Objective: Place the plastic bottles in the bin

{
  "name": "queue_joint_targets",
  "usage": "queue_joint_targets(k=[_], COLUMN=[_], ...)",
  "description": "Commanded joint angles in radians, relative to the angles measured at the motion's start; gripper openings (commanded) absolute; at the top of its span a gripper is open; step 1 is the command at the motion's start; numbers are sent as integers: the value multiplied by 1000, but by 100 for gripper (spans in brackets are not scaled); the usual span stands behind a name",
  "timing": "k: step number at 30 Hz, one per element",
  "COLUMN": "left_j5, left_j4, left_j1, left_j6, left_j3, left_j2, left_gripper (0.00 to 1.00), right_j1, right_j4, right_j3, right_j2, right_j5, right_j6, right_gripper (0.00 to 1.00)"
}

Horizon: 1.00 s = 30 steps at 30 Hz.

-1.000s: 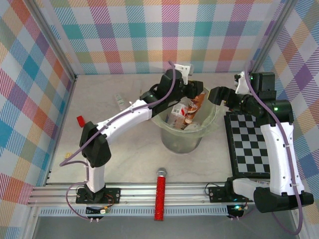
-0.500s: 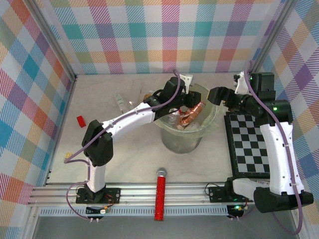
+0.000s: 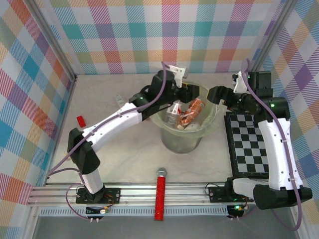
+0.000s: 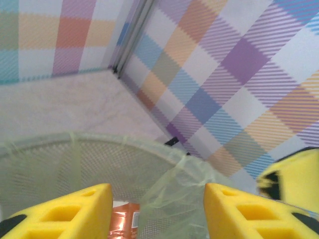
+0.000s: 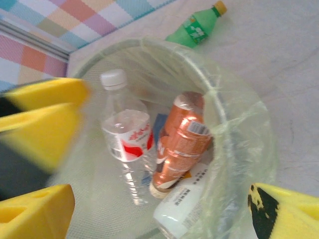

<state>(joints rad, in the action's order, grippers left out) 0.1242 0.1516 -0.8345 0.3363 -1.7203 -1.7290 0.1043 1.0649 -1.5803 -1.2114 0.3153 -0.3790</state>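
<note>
Plaid walls close round a pale worktop [image 3: 124,154], with the bin [image 3: 179,143] near its middle. A second ago the left end effector [image 3: 188,92] held a brown bottle [image 3: 192,111] upright over the bin. Now that bottle lies slanted inside, and the end effector has drawn back to the bin's far rim, fingers apart and empty. The right end effector [image 3: 215,94] hangs at the bin's right rim as before, fingers wide apart around nothing. Open worktop lies left of the bin and in front of it.

Beside the brown bottle inside are a red-labelled clear bottle [image 5: 127,134] and a white-labelled bottle [image 5: 184,211]. A green bottle [image 5: 194,30] lies on the worktop outside the rim. A small clear bottle [image 3: 119,100] lies left of the bin, with a red block [image 3: 80,120] farther left.
</note>
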Motion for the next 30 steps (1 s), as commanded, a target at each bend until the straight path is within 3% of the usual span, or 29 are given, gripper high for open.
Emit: queue_joint_targets(k=[1, 7, 13, 18, 22, 30], left_j5=[-46, -94, -82, -97, -112, -200], left_j4=[52, 159, 196, 180, 135, 101], left_j1=[22, 153, 435, 618, 681, 701], left_j6=[-45, -33, 72, 149, 205, 269], left_j3=[-26, 66, 262, 385, 426, 350], left_j2=[83, 205, 315, 259, 148, -114], left_gripper=[54, 57, 60, 76, 84, 96], right_j1=[-3, -3, -3, -3, -3, -3], right_j4=[73, 70, 34, 27, 33, 62], right_j3=[-19, -1, 12, 32, 43, 61], right_j2=[-25, -32, -18, -8, 4, 35], right_j5=[-93, -69, 8, 39, 51, 57], right_j6=[43, 54, 44, 40, 42, 52], right_gripper=[89, 88, 87, 87, 87, 88])
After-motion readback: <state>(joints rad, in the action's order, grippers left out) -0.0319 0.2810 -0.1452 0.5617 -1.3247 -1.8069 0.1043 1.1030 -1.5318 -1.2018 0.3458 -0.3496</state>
